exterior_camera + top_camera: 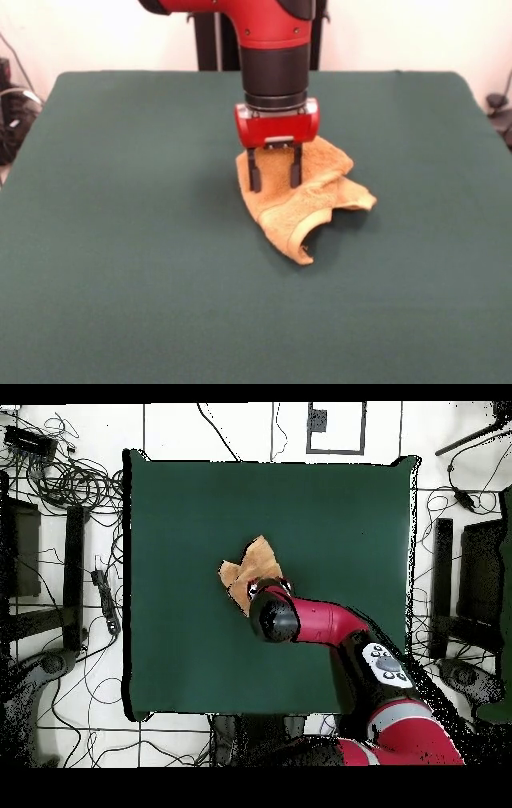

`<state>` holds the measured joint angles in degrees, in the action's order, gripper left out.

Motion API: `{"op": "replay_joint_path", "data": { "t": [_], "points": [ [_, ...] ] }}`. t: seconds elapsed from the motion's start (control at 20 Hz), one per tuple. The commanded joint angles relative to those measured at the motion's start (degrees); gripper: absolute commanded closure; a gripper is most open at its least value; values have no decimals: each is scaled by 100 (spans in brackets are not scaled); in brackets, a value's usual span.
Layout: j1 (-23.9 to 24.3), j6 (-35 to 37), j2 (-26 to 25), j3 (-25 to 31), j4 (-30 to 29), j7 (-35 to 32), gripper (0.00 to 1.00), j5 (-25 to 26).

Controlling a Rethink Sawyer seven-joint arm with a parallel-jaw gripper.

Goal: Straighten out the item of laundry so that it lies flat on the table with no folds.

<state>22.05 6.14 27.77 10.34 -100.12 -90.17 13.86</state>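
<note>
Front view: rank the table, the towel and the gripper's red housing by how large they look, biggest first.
1. The table, by far the largest.
2. The towel, crumpled.
3. The red housing of the gripper; it stands higher than the towel, so its true size is unsure.

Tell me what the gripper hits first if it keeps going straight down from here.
The towel. The gripper points straight down with open fingers over its crumpled top; the tips look at or just above the cloth, though depth is unclear. The table lies underneath.
</note>
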Motion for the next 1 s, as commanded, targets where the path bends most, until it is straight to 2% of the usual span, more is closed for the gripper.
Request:
{"op": "replay_joint_path", "data": {
  "t": [0.05, 0.3, 0.35, 1.0],
  "points": [
    [-73, 1212, -800, 857, -494, -279, 0, -73],
    [-67, 1150, -785, 835, -498, -269, 0, 20],
    [-73, 1172, -782, 824, -500, -278, 100, 21],
    [-45, 1158, -804, 883, -459, -167, 100, 113]
  ]
}}
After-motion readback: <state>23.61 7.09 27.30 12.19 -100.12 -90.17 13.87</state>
